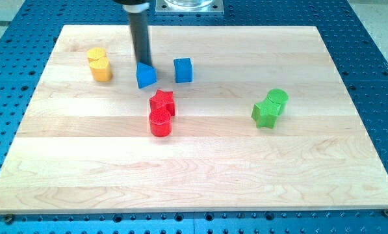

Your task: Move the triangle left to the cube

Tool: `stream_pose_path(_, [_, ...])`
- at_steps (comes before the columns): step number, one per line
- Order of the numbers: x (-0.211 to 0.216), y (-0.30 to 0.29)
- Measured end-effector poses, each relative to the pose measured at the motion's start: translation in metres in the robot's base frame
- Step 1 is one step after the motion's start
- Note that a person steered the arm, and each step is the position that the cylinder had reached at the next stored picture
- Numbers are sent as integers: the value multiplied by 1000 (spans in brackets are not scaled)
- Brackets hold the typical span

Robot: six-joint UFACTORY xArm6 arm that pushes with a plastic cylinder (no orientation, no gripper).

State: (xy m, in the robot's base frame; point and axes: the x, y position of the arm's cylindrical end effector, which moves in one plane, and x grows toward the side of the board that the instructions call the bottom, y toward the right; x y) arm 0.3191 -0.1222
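My tip [143,63] seemingly against blue triangle [146,76]

Blue triangle [145,76] just left of blue cube [183,70], apart

- A pale wooden board [200,175] lies on a blue perforated table [375,78].
- Yellow block [99,64], view's left.
- Red star block [162,101] touches red cylinder [160,123].
- Green blocks [270,108], view's right.

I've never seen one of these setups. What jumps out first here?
A dark rod comes down from the view's top, my tip right at the upper edge of the blue triangle; the blue cube sits apart on the triangle's right. Bright clusters stand out on the pale wooden board: yellow far left, red centre, green right.
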Motion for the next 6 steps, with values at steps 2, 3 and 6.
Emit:
stream_pose_path(2, [45, -19])
stream_pose_path(3, [54, -7])
stream_pose_path(6, [93, -36])
